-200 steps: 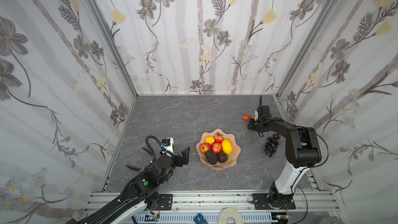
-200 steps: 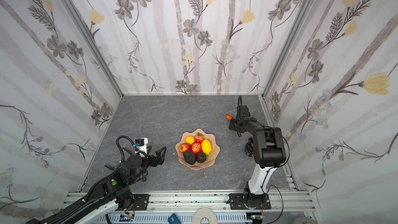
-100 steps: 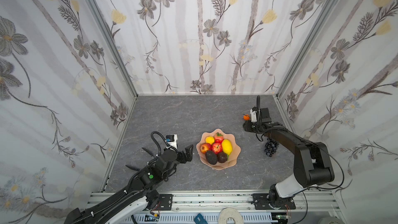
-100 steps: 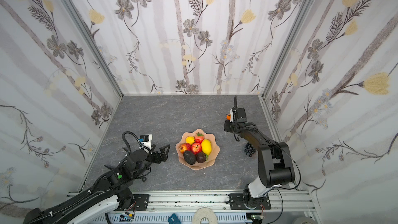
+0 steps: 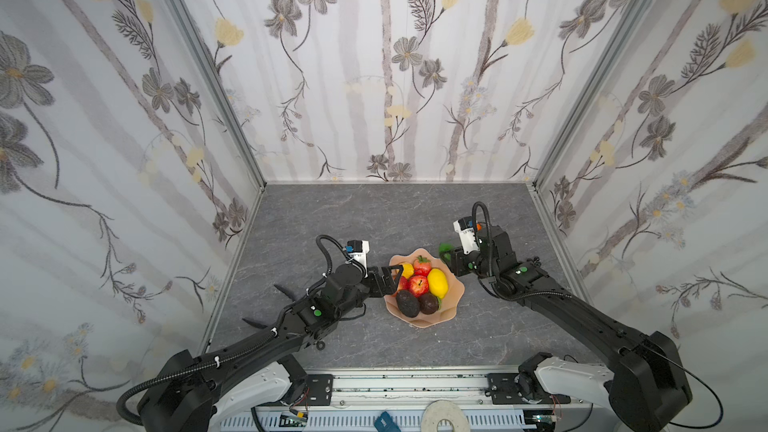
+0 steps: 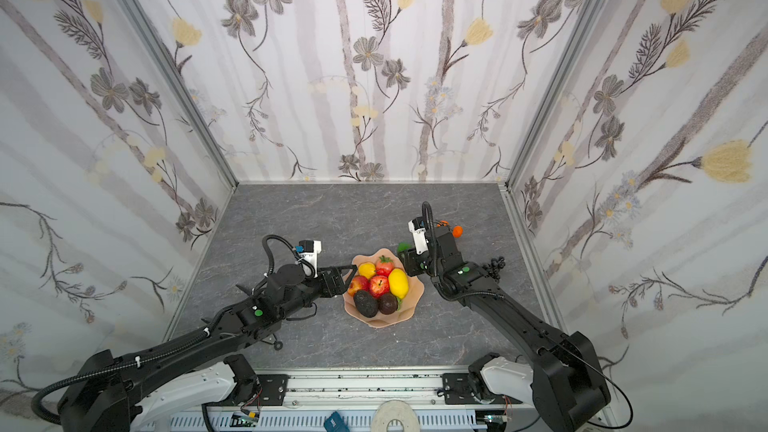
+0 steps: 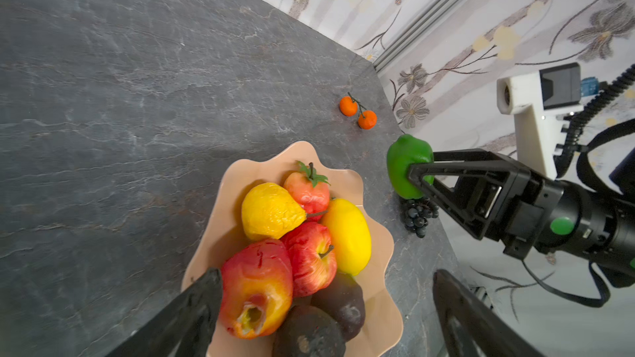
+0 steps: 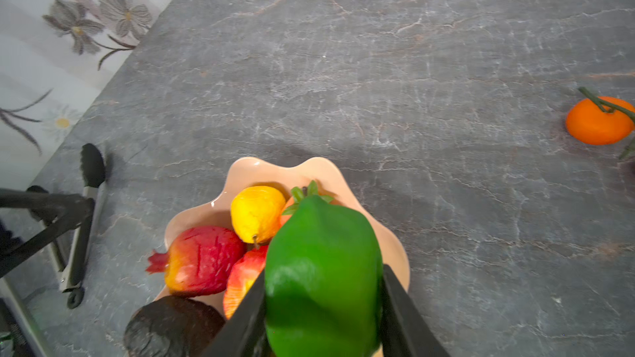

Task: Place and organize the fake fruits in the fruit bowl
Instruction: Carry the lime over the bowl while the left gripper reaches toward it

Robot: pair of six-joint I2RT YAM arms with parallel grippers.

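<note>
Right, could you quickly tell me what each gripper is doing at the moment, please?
Left gripper: open, gripping nothing.
Right gripper: closed on the green pepper.

The bowl [image 7: 226, 200] is peachy pink. The pepper [image 7: 402, 159] is bright green, and the two little oranges [image 7: 348, 106] are orange. The table [image 7: 137, 97] is dark grey with thin pale lines.
</note>
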